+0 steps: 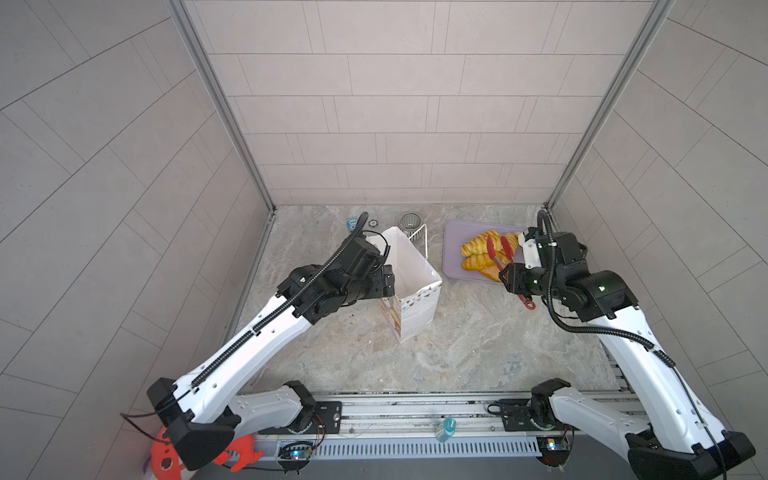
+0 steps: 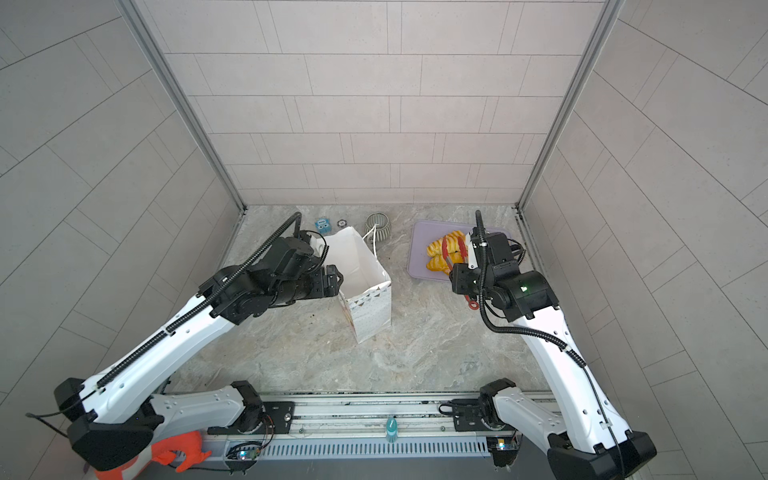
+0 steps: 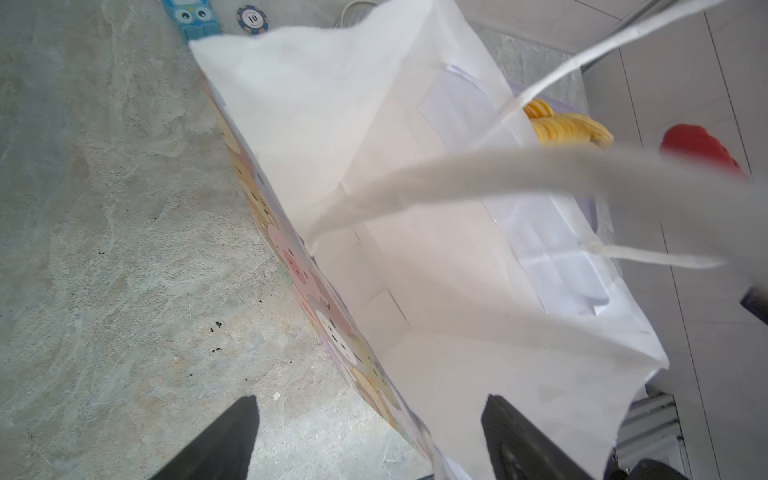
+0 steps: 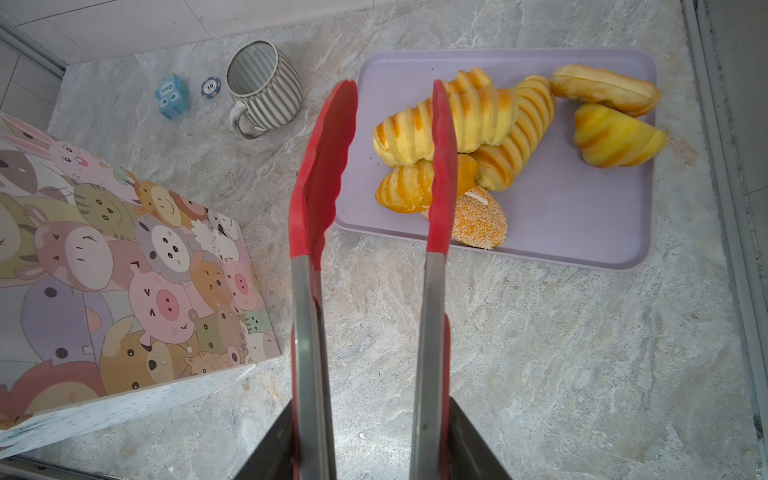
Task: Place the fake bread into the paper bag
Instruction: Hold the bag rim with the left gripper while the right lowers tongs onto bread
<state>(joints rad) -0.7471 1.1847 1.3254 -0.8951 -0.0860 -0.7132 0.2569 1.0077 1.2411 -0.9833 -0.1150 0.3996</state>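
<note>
The right gripper [image 4: 370,444] clasps the tongs [image 4: 432,291] by their metal handles, red tips spread and pointing straight at the bread [image 4: 515,145] heaped on the tray [image 4: 582,232], the top loaf [image 4: 478,116] lying crosswise to them. The bag [image 1: 411,270] stands open to the left, its near wall between the left gripper's [image 3: 372,415] wide, unclenched jaws

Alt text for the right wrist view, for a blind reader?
The right gripper holds red-tipped tongs, tips apart, over fake bread piled on a lilac tray. The cartoon-print paper bag and a striped mug stand nearby.
</note>
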